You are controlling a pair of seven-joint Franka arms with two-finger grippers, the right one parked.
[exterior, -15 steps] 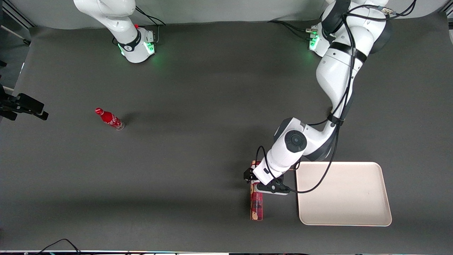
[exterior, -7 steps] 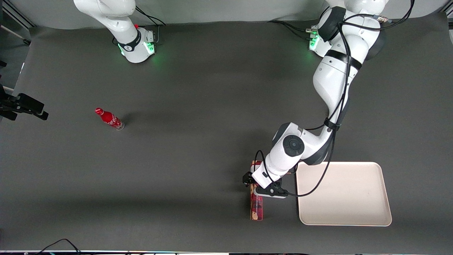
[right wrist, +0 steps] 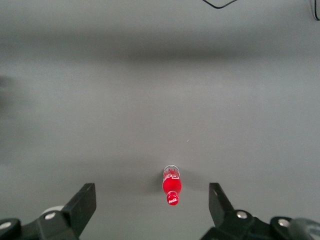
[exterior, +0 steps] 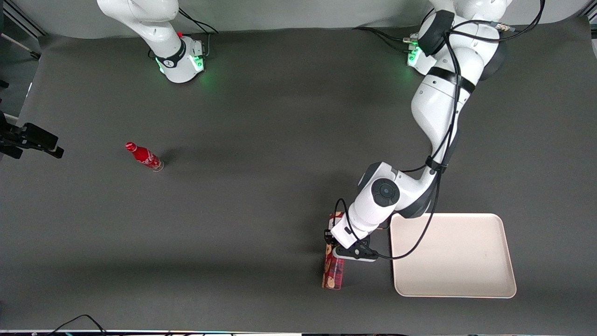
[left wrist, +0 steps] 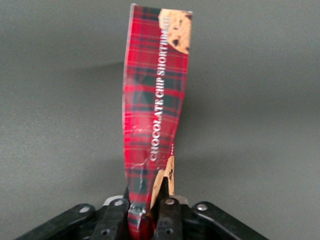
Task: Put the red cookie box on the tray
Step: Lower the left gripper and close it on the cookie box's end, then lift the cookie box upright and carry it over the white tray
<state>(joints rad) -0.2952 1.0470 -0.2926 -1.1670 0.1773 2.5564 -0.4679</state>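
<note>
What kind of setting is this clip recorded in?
Likely a robotics lab tabletop: a dark mat-covered table, the gripper shut on the red cookie box, a tray beside it, and a lone red bottle.

Glossy printed cardboard red cookie box point(left wrist: 155, 115), creased, in the gripper point(left wrist: 148, 220); matt dark table cloth point(exterior: 261, 140).

- The red cookie box point(exterior: 333, 270) point(left wrist: 155, 115) is a long, narrow dark-red plaid carton with cookie pictures and the words "Chocolate Chip Shortbread". The gripper point(exterior: 336, 243) point(left wrist: 148, 212) pinches it near its middle. It is slightly skewed, just beside the tray.
- The tray point(exterior: 466, 280) is flat, cream-white and rectangular with rounded corners, lying toward the working arm's end of the table.
</note>
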